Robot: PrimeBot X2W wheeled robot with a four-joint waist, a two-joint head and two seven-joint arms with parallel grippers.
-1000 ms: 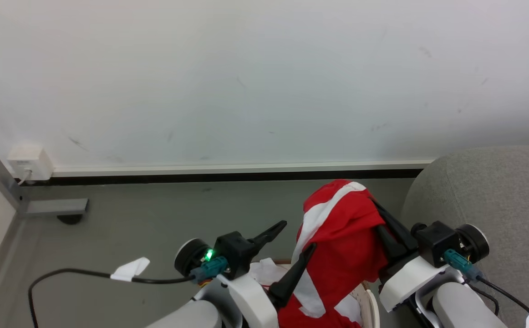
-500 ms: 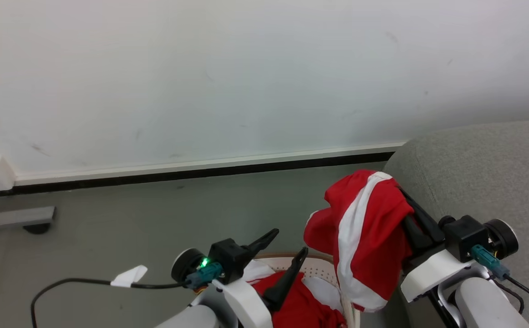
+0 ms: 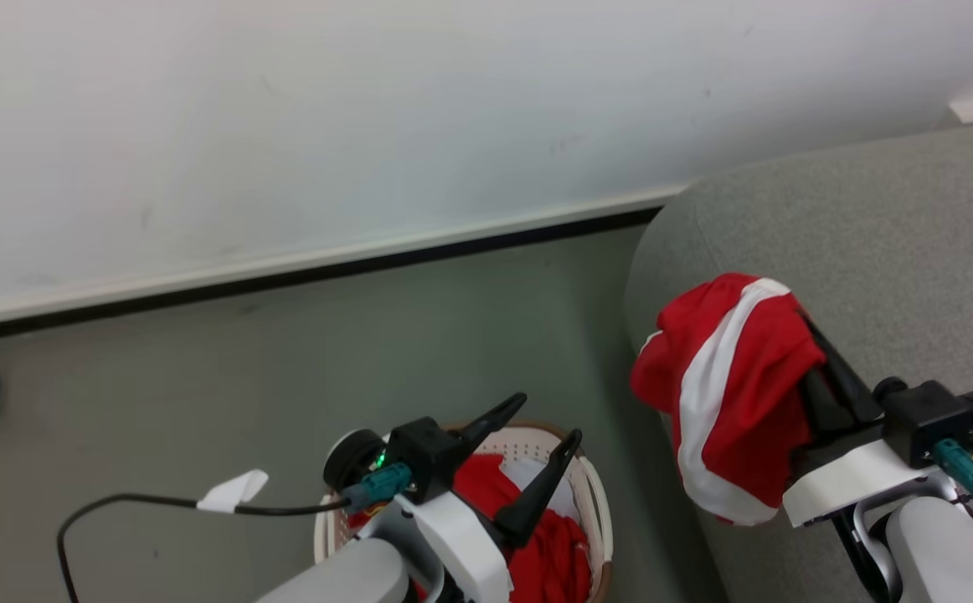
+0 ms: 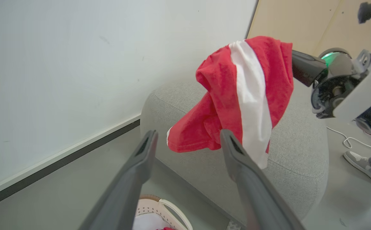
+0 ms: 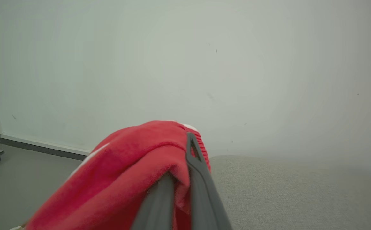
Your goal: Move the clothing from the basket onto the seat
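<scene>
The right end effector (image 3: 817,377) is clenched on a bunched fold of the clothing (image 3: 729,377), which hangs free in the air beside the rounded end of the seat (image 3: 872,234), clear of the basket (image 3: 595,502). The left end effector (image 3: 547,419) stands released above the basket, grasping nothing. More red and white fabric (image 3: 553,544) lies inside the basket. To complete the step well, carry the clothing further over the seat until the whole hanging length is above the grey upholstery, not above its curved edge. Lower the arm until the bottom hem rests on the fabric surface, then release. Do not release at the present position: the garment would likely slide off the rounded end onto the floor (image 3: 369,335). Keep the left arm clear of the travel path. The seat is soft and textured and should hold the cloth once it lies flat. The floor is smooth grey, meeting a pale wall (image 3: 369,100) at a dark skirting (image 3: 453,247). A cable (image 3: 118,502) trails across the floor, and a person's shoe (image 4: 361,163) stands near the seat.
</scene>
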